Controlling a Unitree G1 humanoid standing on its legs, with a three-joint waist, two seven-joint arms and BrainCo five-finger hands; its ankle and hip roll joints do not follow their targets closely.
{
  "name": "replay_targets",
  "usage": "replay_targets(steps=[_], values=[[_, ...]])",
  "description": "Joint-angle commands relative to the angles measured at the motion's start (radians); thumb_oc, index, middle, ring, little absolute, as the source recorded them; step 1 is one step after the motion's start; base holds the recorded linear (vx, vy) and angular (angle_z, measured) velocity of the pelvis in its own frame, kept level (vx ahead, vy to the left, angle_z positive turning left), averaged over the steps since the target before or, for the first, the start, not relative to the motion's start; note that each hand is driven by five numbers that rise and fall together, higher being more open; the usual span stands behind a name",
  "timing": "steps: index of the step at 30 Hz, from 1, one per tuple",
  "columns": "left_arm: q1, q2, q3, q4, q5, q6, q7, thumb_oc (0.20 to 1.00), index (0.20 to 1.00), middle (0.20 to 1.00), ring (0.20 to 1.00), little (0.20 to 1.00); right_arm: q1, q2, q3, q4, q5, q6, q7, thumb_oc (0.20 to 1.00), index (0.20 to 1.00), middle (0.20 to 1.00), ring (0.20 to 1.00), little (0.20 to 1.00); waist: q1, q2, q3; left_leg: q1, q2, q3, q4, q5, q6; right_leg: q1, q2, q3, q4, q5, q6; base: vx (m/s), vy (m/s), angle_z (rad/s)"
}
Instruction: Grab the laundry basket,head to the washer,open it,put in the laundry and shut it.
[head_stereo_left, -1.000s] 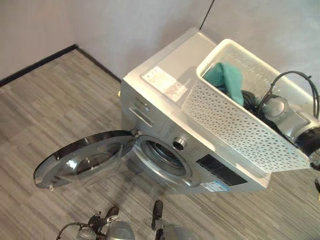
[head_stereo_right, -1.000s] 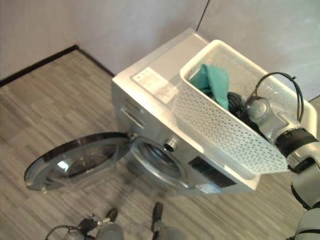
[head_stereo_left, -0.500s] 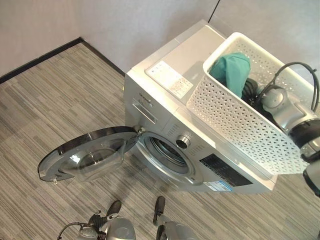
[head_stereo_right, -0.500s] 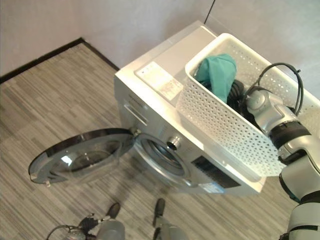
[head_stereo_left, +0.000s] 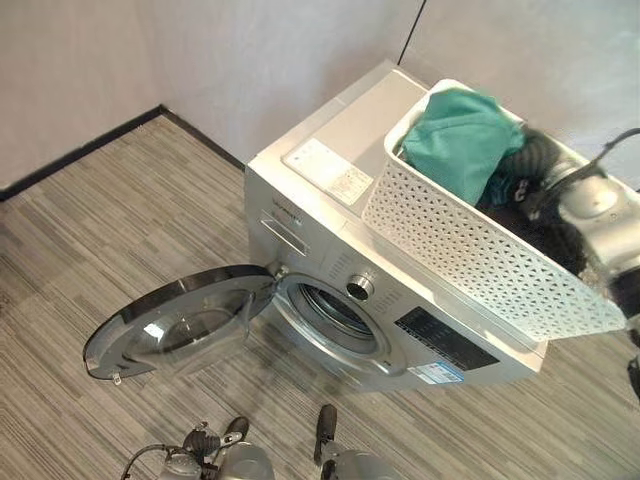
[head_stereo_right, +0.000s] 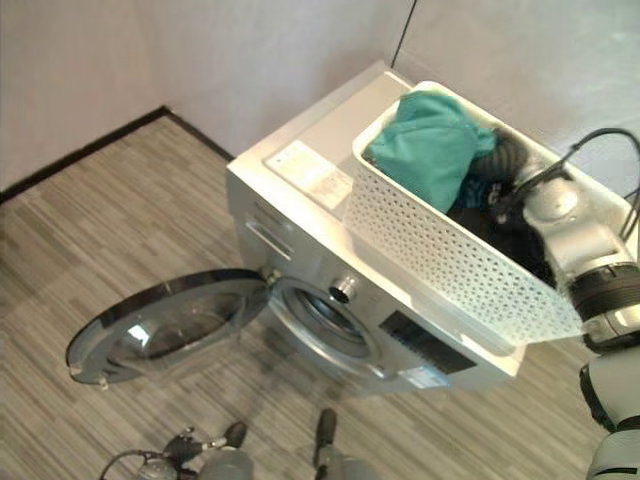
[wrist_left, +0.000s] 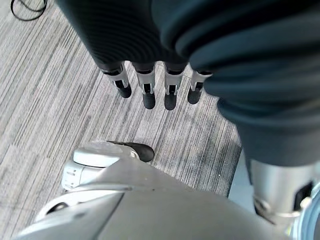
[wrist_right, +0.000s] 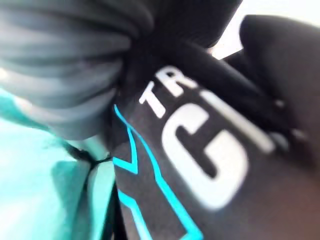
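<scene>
While the right hand (head_stereo_right: 500, 180) is buried in the laundry (head_stereo_right: 432, 150), grip unreadable, the basket (head_stereo_right: 440, 245) lies lengthwise atop the washer (head_stereo_right: 300, 215), its open door (head_stereo_right: 165, 325) below-left; left hand (wrist_left: 150, 85) hangs relaxed

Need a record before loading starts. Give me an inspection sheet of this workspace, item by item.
Surface: grey striped floor; silver washer top carries the basket.
Job's things: white basket on the washer top, holding a teal cloth and a dark garment; washer door swung open, drum visible.
Clutter: nothing seen.
Hands: right hand reaches into the basket, fingers hidden in clothes; left hand hangs over the floor, fingers straight.
Cables: black cables by both arms.
Surroundings: pale walls, dark skirting.
</scene>
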Motion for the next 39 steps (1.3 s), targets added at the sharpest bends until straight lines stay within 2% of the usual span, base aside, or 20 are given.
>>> replay_targets(steps=[1, 5, 9, 12, 13, 19, 23, 25, 26, 27, 33, 38, 39], values=[[-0.014, -0.012, -0.042, 0.081, 0.037, -0.004, 0.015, 1.0, 1.0, 1.0, 1.0, 1.0, -0.086, -0.066, -0.053, -0.007, 0.048, -0.066, -0.104, 0.2, 0.2, 0.2, 0.2, 0.2, -0.002, -0.028, -0.063, 0.006, -0.003, 0.053, -0.063, 0.007, 0.069, 0.043, -0.056, -0.007, 0.047, -0.133, 0.048, 0.0, 0.017, -0.24], [-0.005, -0.018, -0.032, 0.09, 0.035, -0.001, 0.02, 1.0, 1.0, 1.0, 1.0, 1.0, -0.11, -0.048, -0.068, 0.003, 0.048, -0.062, -0.125, 0.2, 0.2, 0.2, 0.2, 0.2, -0.011, -0.02, -0.08, 0.021, -0.004, 0.071, -0.066, 0.002, 0.074, 0.046, -0.057, 0.007, 0.042, -0.125, 0.051, -0.01, 0.023, -0.15], [0.004, -0.025, -0.037, 0.086, 0.026, -0.001, 0.019, 1.0, 1.0, 1.0, 1.0, 1.0, -0.113, -0.034, -0.04, 0.014, 0.025, -0.042, -0.103, 0.2, 0.2, 0.2, 0.2, 0.2, -0.019, -0.015, -0.089, 0.025, -0.007, 0.073, -0.068, 0.002, 0.075, 0.047, -0.06, 0.011, 0.045, -0.126, 0.05, -0.01, 0.017, -0.15], [0.009, -0.032, -0.044, 0.08, 0.02, -0.001, 0.011, 1.0, 1.0, 1.0, 1.0, 1.0, -0.117, -0.03, 0.022, 0.034, -0.027, -0.016, -0.055, 0.2, 0.2, 0.2, 0.2, 0.2, -0.023, -0.015, -0.087, 0.025, -0.008, 0.073, -0.068, 0.005, 0.076, 0.046, -0.061, 0.014, 0.051, -0.128, 0.05, 0.0, 0.0, 0.0], [0.014, -0.031, -0.05, 0.072, 0.015, -0.001, 0.002, 1.0, 1.0, 1.0, 1.0, 1.0, -0.129, -0.031, 0.112, 0.075, -0.104, 0.013, 0.01, 0.2, 0.2, 0.2, 0.2, 0.2, -0.021, -0.021, -0.082, 0.025, -0.01, 0.075, -0.067, 0.006, 0.075, 0.045, -0.063, 0.014, 0.053, -0.128, 0.05, 0.0, 0.0, 0.0], [0.024, -0.035, -0.054, 0.061, -0.005, -0.001, -0.02, 1.0, 1.0, 1.0, 1.0, 1.0, -0.211, -0.008, 0.325, 0.237, -0.305, 0.06, 0.102, 0.2, 0.2, 0.2, 0.2, 0.2, -0.011, -0.034, -0.061, 0.023, -0.008, 0.074, -0.068, 0.011, 0.074, 0.043, -0.063, 0.006, 0.053, -0.124, 0.052, 0.0, 0.0, 0.0], [0.017, -0.03, -0.064, 0.06, -0.014, 0.005, -0.029, 1.0, 1.0, 1.0, 1.0, 1.0, -0.238, 0.059, 0.373, 0.379, -0.41, 0.084, 0.118, 0.2, 0.2, 0.2, 0.2, 0.2, 0.006, -0.047, -0.044, 0.011, -0.007, 0.065, -0.07, 0.018, 0.073, 0.038, -0.062, -0.005, 0.054, -0.125, 0.052, -0.02, -0.005, 0.04], [0.009, -0.027, -0.066, 0.063, -0.023, 0.006, -0.033, 1.0, 1.0, 1.0, 1.0, 1.0, -0.248, 0.093, 0.374, 0.45, -0.436, 0.089, 0.112, 0.467, 0.467, 0.467, 0.467, 0.467, 0.016, -0.052, -0.035, 0.003, -0.009, 0.06, -0.07, 0.021, 0.073, 0.038, -0.063, -0.011, 0.053, -0.125, 0.052, -0.02, -0.015, 0.06], [0.009, -0.026, -0.068, 0.063, -0.025, 0.007, -0.035, 1.0, 1.0, 1.0, 1.0, 1.0, -0.251, 0.108, 0.374, 0.471, -0.445, 0.086, 0.11, 0.875, 0.875, 0.875, 0.875, 0.875, 0.02, -0.055, -0.032, -0.001, -0.01, 0.057, -0.07, 0.022, 0.073, 0.037, -0.064, -0.016, 0.054, -0.126, 0.053, -0.01, -0.016, 0.08], [0.008, -0.025, -0.069, 0.064, -0.027, 0.007, -0.035, 1.0, 1.0, 1.0, 1.0, 1.0, -0.255, 0.112, 0.37, 0.482, -0.447, 0.09, 0.106, 1.0, 1.0, 1.0, 1.0, 1.0, 0.024, -0.057, -0.03, -0.005, -0.011, 0.054, -0.07, 0.023, 0.073, 0.037, -0.064, -0.018, 0.054, -0.126, 0.053, 0.0, -0.012, 0.14], [0.028, -0.024, -0.054, 0.08, -0.033, 0.001, -0.039, 1.0, 1.0, 1.0, 1.0, 1.0, -0.31, 0.057, 0.375, 0.354, -0.322, 0.057, 0.109, 1.0, 1.0, 1.0, 1.0, 1.0, 0.024, -0.061, -0.032, -0.01, -0.013, 0.049, -0.069, 0.023, 0.073, 0.036, -0.065, -0.019, 0.051, -0.124, 0.052, 0.01, -0.003, 0.08], [0.038, -0.027, -0.04, 0.092, -0.033, -0.005, -0.043, 1.0, 1.0, 1.0, 1.0, 1.0, -0.364, -0.029, 0.444, 0.234, -0.257, 0.023, 0.141, 1.0, 1.0, 1.0, 1.0, 1.0, 0.017, -0.063, -0.038, 0.0, -0.012, 0.062, -0.071, 0.02, 0.072, 0.037, -0.066, -0.016, 0.049, -0.119, 0.056, 0.01, 0.006, -0.01], [0.039, -0.026, -0.035, 0.092, -0.03, -0.01, -0.046, 1.0, 1.0, 1.0, 1.0, 1.0, -0.391, -0.086, 0.491, 0.164, -0.23, 0.008, 0.161, 1.0, 1.0, 1.0, 1.0, 1.0, 0.012, -0.065, -0.042, 0.004, -0.011, 0.066, -0.072, 0.018, 0.071, 0.038, -0.067, -0.016, 0.05, -0.12, 0.057, 0.0, 0.0, 0.0]])
